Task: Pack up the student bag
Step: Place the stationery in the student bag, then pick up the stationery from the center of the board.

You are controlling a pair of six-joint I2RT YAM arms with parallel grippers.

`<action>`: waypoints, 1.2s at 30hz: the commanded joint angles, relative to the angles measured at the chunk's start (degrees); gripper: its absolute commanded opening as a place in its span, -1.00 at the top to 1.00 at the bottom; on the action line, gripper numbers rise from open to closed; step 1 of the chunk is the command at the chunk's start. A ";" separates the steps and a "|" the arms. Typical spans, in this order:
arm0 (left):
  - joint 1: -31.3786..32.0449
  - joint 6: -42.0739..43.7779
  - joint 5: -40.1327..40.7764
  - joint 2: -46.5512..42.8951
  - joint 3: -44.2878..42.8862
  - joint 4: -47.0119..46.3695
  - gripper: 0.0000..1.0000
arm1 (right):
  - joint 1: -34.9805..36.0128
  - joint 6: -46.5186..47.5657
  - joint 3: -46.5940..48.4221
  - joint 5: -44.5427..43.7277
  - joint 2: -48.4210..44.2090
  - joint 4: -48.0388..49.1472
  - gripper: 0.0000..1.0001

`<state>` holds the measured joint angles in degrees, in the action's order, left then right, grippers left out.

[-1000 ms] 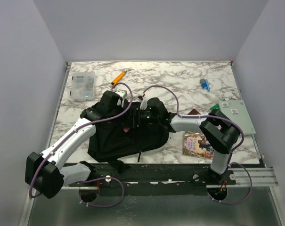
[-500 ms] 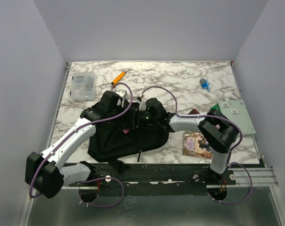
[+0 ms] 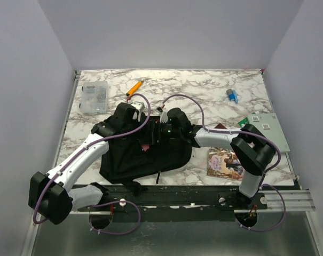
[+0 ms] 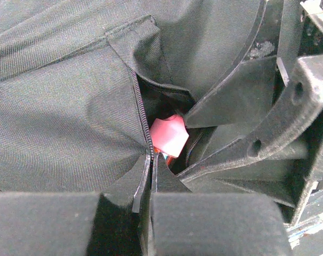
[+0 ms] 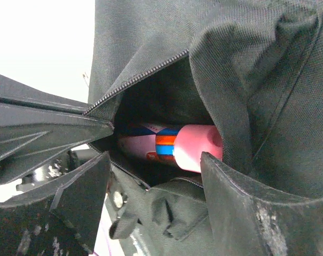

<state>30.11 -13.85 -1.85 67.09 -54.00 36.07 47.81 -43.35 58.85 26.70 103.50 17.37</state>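
The student bag [image 3: 134,160], a black fabric backpack, lies flat at the table's middle front. My left gripper [image 4: 150,160] is shut on the zipper edge of its pocket and holds the mouth apart. A tube with a pink cap [image 5: 196,145] and orange and blue bands lies inside that pocket; the cap [image 4: 169,134] peeks out in the left wrist view. My right gripper [image 5: 155,160] stands open at the pocket mouth, its fingers either side of the opening, the cap just beyond the right fingertip. In the top view both grippers meet over the bag's upper part, left [image 3: 144,141], right [image 3: 154,135].
A clear plastic box [image 3: 93,97] and an orange pen [image 3: 133,87] lie at the back left. A small blue item [image 3: 233,95] sits at the back right. A green board [image 3: 268,130] and a picture book [image 3: 223,162] lie to the bag's right.
My right gripper's jaws have spread wider at the pocket mouth, and the right arm's elbow has shifted slightly right. The left arm and the bag have stayed put.
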 commanded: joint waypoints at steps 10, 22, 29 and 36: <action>0.21 0.64 -0.96 0.19 -1.64 -2.22 1.00 | 2.12 -0.76 -0.96 0.42 1.63 0.39 0.29; 0.21 0.66 -1.34 -0.94 -1.46 -2.25 1.00 | -3.39 11.18 5.08 -13.69 -9.63 -17.11 0.24; 0.21 0.66 -1.58 -0.83 -1.48 -2.17 1.00 | -19.98 18.04 5.56 -27.23 -13.51 -24.69 0.06; 0.21 0.57 -2.20 -0.22 -1.55 -2.20 1.00 | -33.96 25.41 13.24 -38.74 -6.05 -28.71 -0.02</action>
<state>30.11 -13.82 -2.02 67.26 -54.00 36.10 19.33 -23.97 68.18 -3.53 93.08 -6.37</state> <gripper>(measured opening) 0.012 0.508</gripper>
